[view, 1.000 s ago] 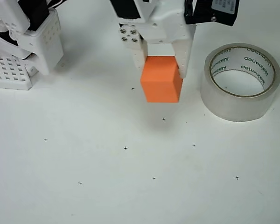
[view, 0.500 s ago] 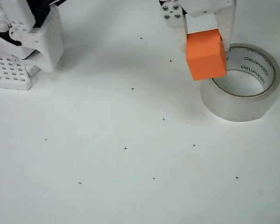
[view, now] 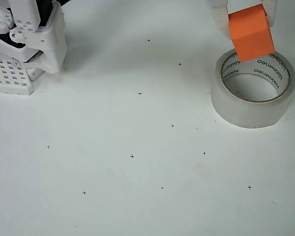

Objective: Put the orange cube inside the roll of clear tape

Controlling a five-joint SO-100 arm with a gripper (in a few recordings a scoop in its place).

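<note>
The orange cube [view: 250, 32] hangs in the air at the top right of the overhead view, clamped between the two white fingers [view: 220, 19] of my gripper [view: 246, 17], which is shut on it. Its lower corner overlaps the far rim of the roll of clear tape [view: 253, 87]. The roll lies flat on the white table, its tan printed core facing up and its hole bare. Most of my arm is cut off by the top edge.
My arm's white base [view: 32, 32] stands at the top left beside a white perforated block [view: 10, 76] with a tiny orange piece at its left edge. Small black cross marks [view: 132, 156] dot the white table [view: 137, 196].
My gripper has carried the cube up and to the right, from left of the roll's rim to over its far rim. The roll has stayed put.
</note>
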